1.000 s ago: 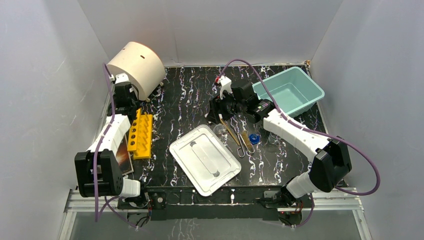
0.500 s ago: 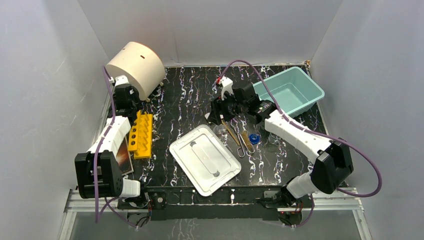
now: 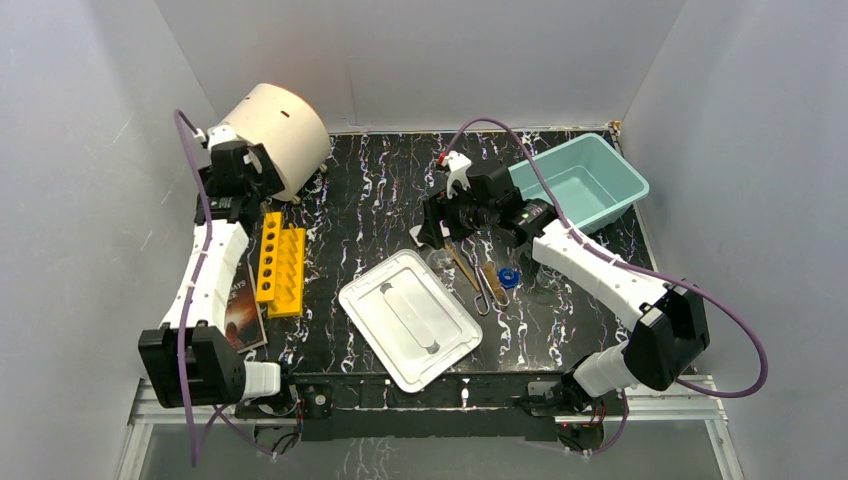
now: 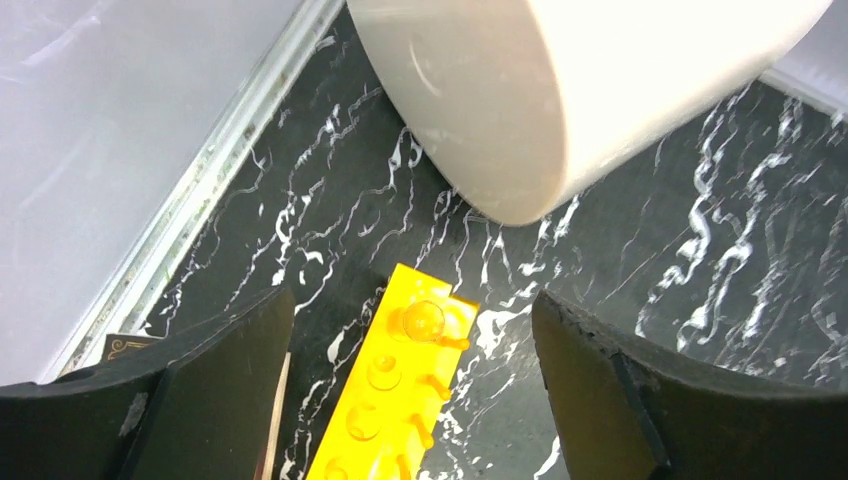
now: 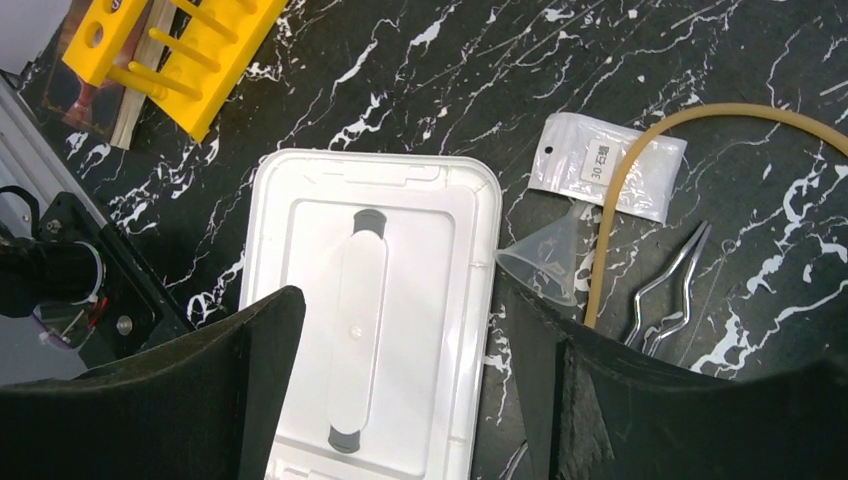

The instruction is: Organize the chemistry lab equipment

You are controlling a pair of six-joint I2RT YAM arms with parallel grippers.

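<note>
Right wrist: clear funnel (image 5: pixel 545 262) beside wide-apart right pincer (image 5: pixel 400 300); left pincer (image 4: pixel 410 300) likewise apart.

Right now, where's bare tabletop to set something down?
Free: far middle, between cream drum and teal bin; strip between yellow rack and white lid; near right, past the lid. Crowded: tongs, tubing, blue cap packed between lid and bin.

Claw (image 4: pixel 411 305) spread wide above yellow rack (image 4: pixel 385 430); clear tube (image 4: pixel 423 321) in end hole; cream cylinder (image 4: pixel 560 90) beyond.
</note>
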